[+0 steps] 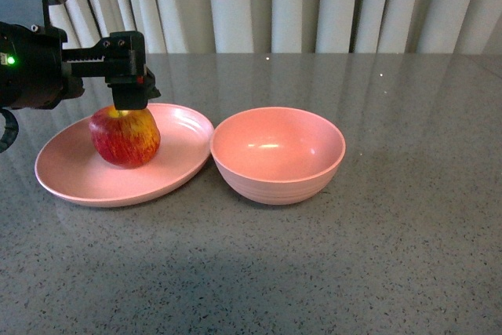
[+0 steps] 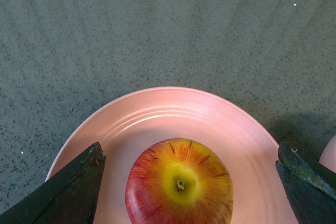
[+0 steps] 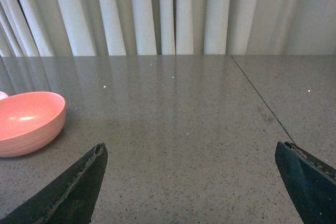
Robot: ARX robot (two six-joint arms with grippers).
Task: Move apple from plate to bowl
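The red and yellow apple [image 1: 125, 137] sits stem-up on the shallow pink plate [image 1: 74, 182] at the left of the table. The deep pink bowl [image 1: 278, 154] stands empty just right of the plate, nearly touching it. My left gripper [image 1: 129, 101] is open, directly above the apple, close to its top. In the left wrist view the apple [image 2: 179, 188] lies on the plate [image 2: 157, 114] between the two wide-apart fingers [image 2: 79, 182], which do not touch it. My right gripper [image 3: 191, 182] is open and empty over bare table, out of the front view; the bowl [image 3: 26, 121] lies to its side.
Grey speckled tabletop [image 1: 376, 256] stretches in front of and right of the bowl. White curtains [image 1: 298, 5] hang behind the table's far edge. A seam in the tabletop [image 3: 260, 103] shows in the right wrist view.
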